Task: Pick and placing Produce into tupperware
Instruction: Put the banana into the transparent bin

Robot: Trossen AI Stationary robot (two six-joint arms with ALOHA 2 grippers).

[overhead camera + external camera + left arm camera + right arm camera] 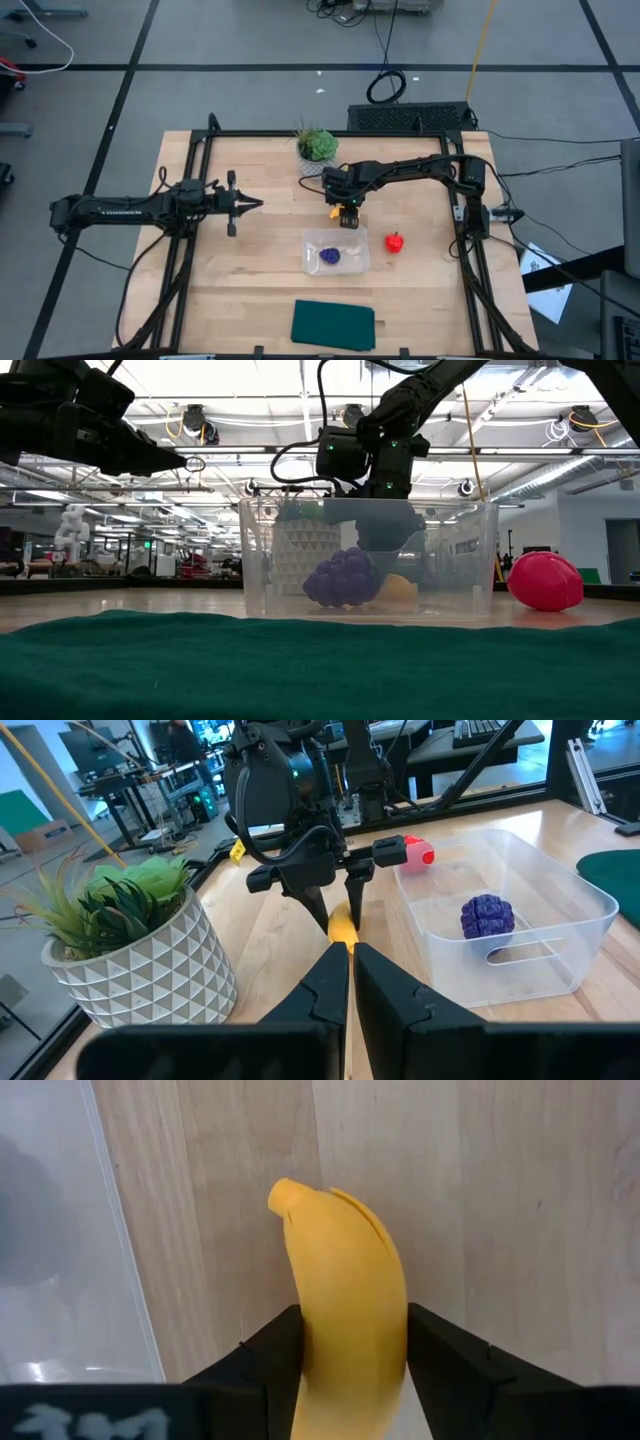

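The yellow banana (345, 1270) sits between the fingers of my right gripper (347, 216), just beyond the far edge of the clear tupperware (337, 252). The dark purple item (330, 257) lies on the tupperware's floor. The red fruit with the green top (395, 241) rests on the table to the right of the tupperware. My left gripper (250, 204) hovers shut over the table's left half and holds nothing. The low view shows the banana (398, 590) through the tupperware's wall (460, 560). My right gripper pinches the banana's body (350, 1340) between its two fingers (265, 1365), coming from above and pointing down, with the fingers across its length. One tip of the banana (285, 1192) sticks out past the fingers. The banana is low over the table; I cannot tell whether it touches the wood.
A green plant in a white pot (318, 148) stands at the table's far edge, close behind my right gripper. A dark green cloth (334, 325) lies at the near edge. Black frame rails (190, 180) run along both sides of the table.
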